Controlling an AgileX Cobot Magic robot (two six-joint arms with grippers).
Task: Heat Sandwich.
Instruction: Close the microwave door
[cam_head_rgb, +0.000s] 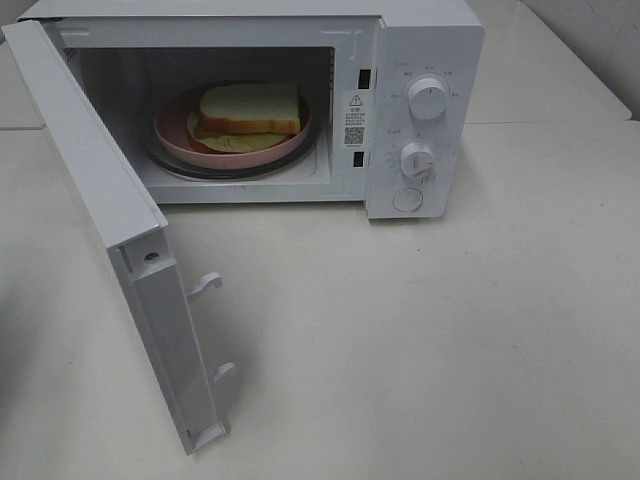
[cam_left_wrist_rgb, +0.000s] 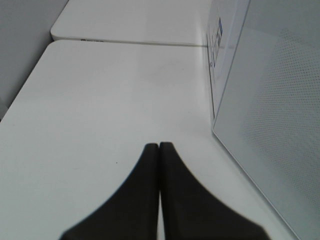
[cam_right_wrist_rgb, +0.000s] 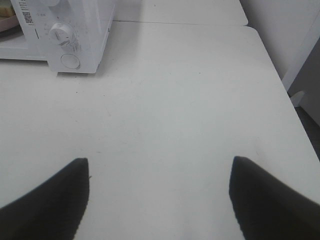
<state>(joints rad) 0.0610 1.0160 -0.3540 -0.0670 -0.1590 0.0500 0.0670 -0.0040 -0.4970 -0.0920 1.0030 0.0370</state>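
Sandwich (cam_head_rgb: 250, 108) filling partly under top slice

**High view.** The upper edge cuts off the top of the microwave (cam_head_rgb: 420, 40). Its open door (cam_head_rgb: 90, 170) turns its outer face away from us. The top slice of the sandwich (cam_head_rgb: 250, 105) covers most of the slice and filling beneath, and the sandwich hides the far rim of the plate (cam_head_rgb: 175, 135). Lettering around the upper dial (cam_head_rgb: 428, 100) and on the warning sticker (cam_head_rgb: 355, 118) is too small for us to read.

**Wrist views.** We see only the dark, blurred tips of the left gripper (cam_left_wrist_rgb: 159, 146) and the right gripper (cam_right_wrist_rgb: 159, 161); the picture edges cut off the rest. A pale sliver (cam_right_wrist_rgb: 4, 15) in the cropped cavity is too little to identify.
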